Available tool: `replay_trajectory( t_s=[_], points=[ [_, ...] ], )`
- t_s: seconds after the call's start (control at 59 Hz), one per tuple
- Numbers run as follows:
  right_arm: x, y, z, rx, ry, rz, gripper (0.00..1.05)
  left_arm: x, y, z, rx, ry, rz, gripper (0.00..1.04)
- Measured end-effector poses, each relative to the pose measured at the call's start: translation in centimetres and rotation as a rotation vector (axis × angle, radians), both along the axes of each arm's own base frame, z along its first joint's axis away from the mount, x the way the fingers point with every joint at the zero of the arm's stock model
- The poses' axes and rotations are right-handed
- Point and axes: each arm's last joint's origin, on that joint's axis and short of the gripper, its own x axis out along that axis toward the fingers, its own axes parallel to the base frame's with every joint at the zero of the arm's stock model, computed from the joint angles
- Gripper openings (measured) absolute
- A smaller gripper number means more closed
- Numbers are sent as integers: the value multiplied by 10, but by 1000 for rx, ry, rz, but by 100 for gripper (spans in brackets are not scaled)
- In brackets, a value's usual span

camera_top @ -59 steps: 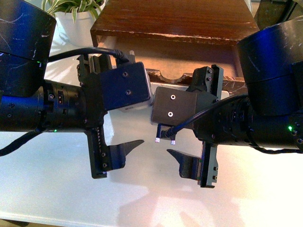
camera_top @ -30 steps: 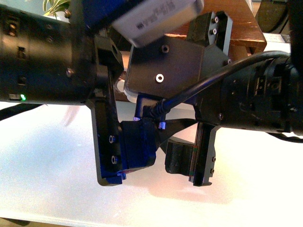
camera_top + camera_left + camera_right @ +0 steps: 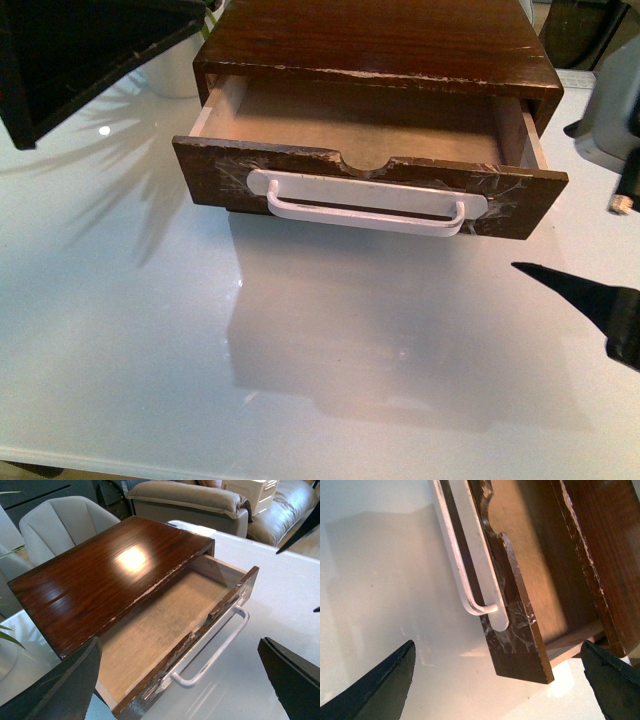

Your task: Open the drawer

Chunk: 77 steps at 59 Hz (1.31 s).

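The drawer (image 3: pixel 370 130) stands pulled well out of its dark wooden cabinet (image 3: pixel 375 40). Its pale inside is on show, and its scratched front and white bar handle (image 3: pixel 365 205) face the robot across the glossy white worktop (image 3: pixel 300 360). Neither arm touches it. The left arm (image 3: pixel 70 60) sits high at the left, just a dark slab cutting the corner of the front view. Its wrist camera looks down over the cabinet top and the drawer, and there the left claw (image 3: pixel 179 645) is spread wide, fingers (image 3: pixel 60 690) far apart with nothing gripped. Over on the right, the right claw (image 3: pixel 497 645) hangs above the worktop just off one end of the handle, gaping too and holding nothing. One pointed fingertip (image 3: pixel 585 295) pokes in at the front view's right edge, clear of the drawer front.
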Motion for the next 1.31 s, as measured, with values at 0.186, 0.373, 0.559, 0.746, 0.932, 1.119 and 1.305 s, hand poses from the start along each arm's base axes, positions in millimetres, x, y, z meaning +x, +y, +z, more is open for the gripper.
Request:
replay_trajectory(
  t_s=[0.186,0.373,0.559,0.746,0.932,1.119,1.305],
  points=[
    [-16,-26,9,42,-19,-102,96,-8,33,11,-77,40,77,96],
    [-45,-53,32,231,-62,-334,96,-19,74,21,-180,85,244,96],
    [-71,-66,51,416,-126,-563,96,-34,111,34,-364,153,458,96],
    [-99,-69,53,559,-168,-753,96,-60,131,37,-545,244,589,96],
    [-120,-67,52,835,-308,-796,81,-74,123,32,-444,-3,834,78],
    [-127,-65,33,925,-287,-797,44,-97,100,8,-289,-101,921,41],
    [-138,-65,27,938,-291,-794,11,-112,86,-5,-269,-111,919,7]
  ],
)
